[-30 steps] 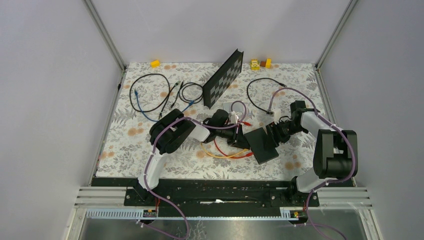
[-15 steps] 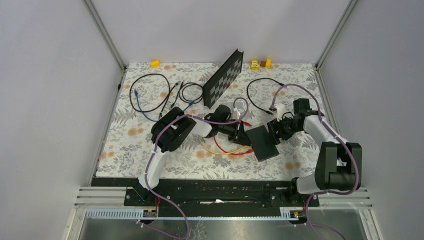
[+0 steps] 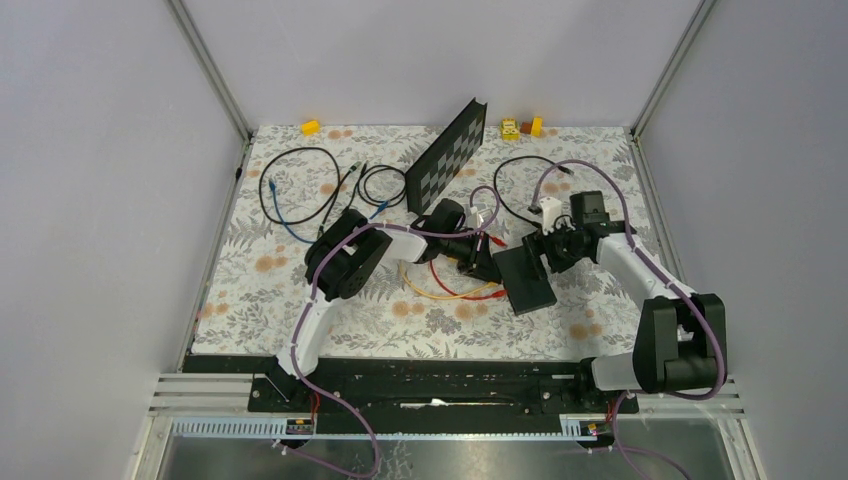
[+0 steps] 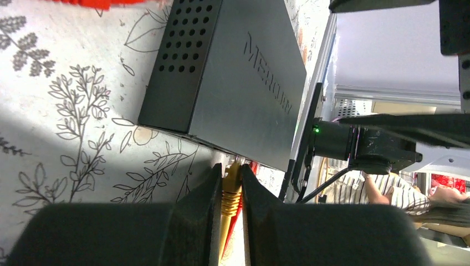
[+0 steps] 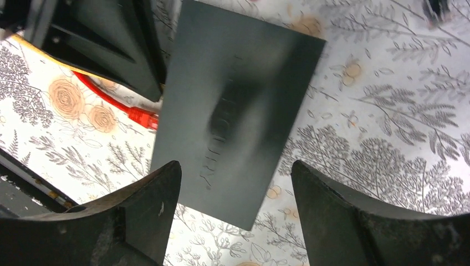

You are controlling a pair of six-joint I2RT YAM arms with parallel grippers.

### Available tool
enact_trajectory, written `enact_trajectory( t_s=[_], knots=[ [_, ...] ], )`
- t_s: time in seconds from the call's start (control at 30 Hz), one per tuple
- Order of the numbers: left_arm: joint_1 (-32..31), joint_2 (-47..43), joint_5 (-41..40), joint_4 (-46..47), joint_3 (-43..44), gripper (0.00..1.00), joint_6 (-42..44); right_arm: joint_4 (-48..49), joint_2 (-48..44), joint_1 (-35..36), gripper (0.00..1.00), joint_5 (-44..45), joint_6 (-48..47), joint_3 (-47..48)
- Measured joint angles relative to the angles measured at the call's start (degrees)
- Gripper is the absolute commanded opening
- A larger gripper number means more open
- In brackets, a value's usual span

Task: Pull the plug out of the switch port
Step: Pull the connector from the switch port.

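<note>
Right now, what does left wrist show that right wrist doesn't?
Only left wrist: the yellow plug pinched in the left gripper's jaws, close to the switch's edge, plus the vent holes on the switch's side. I can't tell if the plug is seated.
Only right wrist: the right gripper open, its jaws straddling the switch, whose whole top is in view.
Both: the switch's lettered top, the red cable and the floral mat.

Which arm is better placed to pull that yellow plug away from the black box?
Left: the left gripper is shut on the yellow plug beside the switch; the right gripper hangs open above it.
</note>
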Motion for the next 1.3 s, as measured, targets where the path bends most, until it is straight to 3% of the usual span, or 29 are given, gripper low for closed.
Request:
enact_trajectory(
  t_s=[0.2, 0.5, 1.3],
  knots=[
    [0.1, 0.1, 0.0, -0.3, 0.3, 0.0, 0.2, 4.0, 0.0, 7.2, 0.82, 4.9, 4.5, 0.2],
    [0.1, 0.1, 0.0, -0.2, 0.3, 0.0, -0.7, 12.3, 0.0, 11.2, 0.82, 11.3, 9.2, -1.0],
    [0.2, 0.1, -0.1, 3.6, -1.4, 0.0, -3.1, 14.8, 3.1, 20.5, 0.83, 23.1, 11.6, -2.6]
  ],
)
